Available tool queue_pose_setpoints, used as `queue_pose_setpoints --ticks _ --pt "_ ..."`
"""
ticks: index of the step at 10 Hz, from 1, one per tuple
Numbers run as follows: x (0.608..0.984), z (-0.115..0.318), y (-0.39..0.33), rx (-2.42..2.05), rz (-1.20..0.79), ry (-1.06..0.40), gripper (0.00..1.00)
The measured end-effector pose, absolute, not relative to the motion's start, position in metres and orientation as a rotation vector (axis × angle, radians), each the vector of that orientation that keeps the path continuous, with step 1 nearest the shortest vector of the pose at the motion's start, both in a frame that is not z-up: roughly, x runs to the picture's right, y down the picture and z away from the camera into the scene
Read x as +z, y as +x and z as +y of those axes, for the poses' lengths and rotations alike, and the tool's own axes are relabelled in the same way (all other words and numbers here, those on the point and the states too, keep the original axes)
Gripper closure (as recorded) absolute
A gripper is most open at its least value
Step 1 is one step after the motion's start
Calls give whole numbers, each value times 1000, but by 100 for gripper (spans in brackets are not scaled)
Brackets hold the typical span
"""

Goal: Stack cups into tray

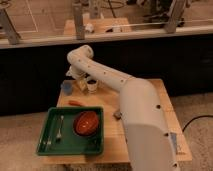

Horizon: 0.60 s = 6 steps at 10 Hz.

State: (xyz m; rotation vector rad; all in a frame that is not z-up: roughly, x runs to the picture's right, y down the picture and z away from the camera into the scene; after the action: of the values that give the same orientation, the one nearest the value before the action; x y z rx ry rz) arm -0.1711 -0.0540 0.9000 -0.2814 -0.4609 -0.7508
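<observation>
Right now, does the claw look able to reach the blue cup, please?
Probably yes: the claw hangs right beside the blue cup, nothing between them; the white cup stands on its other side.

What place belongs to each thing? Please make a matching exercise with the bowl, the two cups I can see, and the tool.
Things:
1. orange-red bowl
2. blue cup
3. white cup
4. tool

Places:
A. low over the back of the table, between the two cups
B. inside the green tray
C. on the table's back left corner
D. on the table, just right of the tool

Pairs: 1-B, 2-C, 3-D, 4-A
</observation>
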Motion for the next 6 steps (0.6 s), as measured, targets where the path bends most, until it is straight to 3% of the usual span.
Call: queue_pose_setpoints --ticks 6 --pt "924 -44 -126 -648 -423 -335 20"
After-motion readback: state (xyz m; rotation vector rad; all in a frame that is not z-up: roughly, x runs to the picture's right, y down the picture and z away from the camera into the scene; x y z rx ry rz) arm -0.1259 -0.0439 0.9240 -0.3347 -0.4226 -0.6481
